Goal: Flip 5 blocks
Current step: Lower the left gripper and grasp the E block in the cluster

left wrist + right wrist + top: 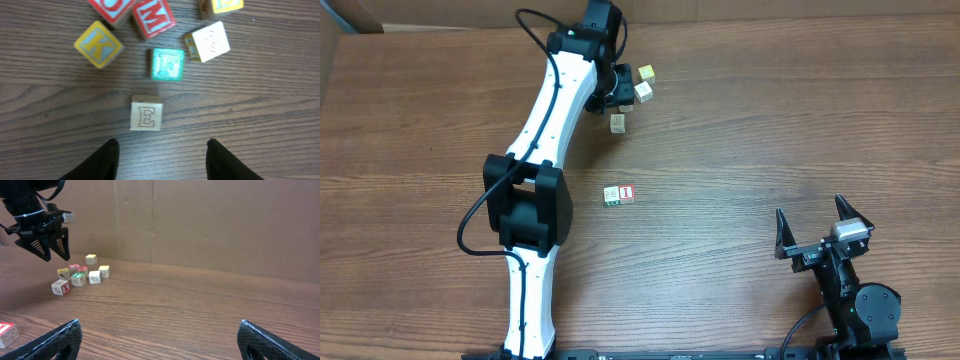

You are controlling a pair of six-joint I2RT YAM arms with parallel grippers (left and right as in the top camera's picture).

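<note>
My left gripper (163, 144) hangs open over the far cluster of blocks, with nothing between its fingers. A pale block with an "E" (146, 116) lies flat just ahead of the fingertips, apart from them. Beyond it sit a green-faced block (167, 64), a white one (207, 41), a yellow "K" cube (98, 44) and a red "M" cube (153, 18). In the overhead view the left gripper (610, 92) is at the back of the table beside that cluster (643, 91). A green-print block (611, 196) and a red "I" block (627, 193) touch at mid-table. My right gripper (810, 210) stands open and empty.
A cardboard wall (200, 225) closes the far side behind the cluster. The left arm (535, 150) stretches from the front edge to the back. In the right wrist view the red "I" block (5, 332) shows at the lower left, with bare wood between the right fingers (75, 327).
</note>
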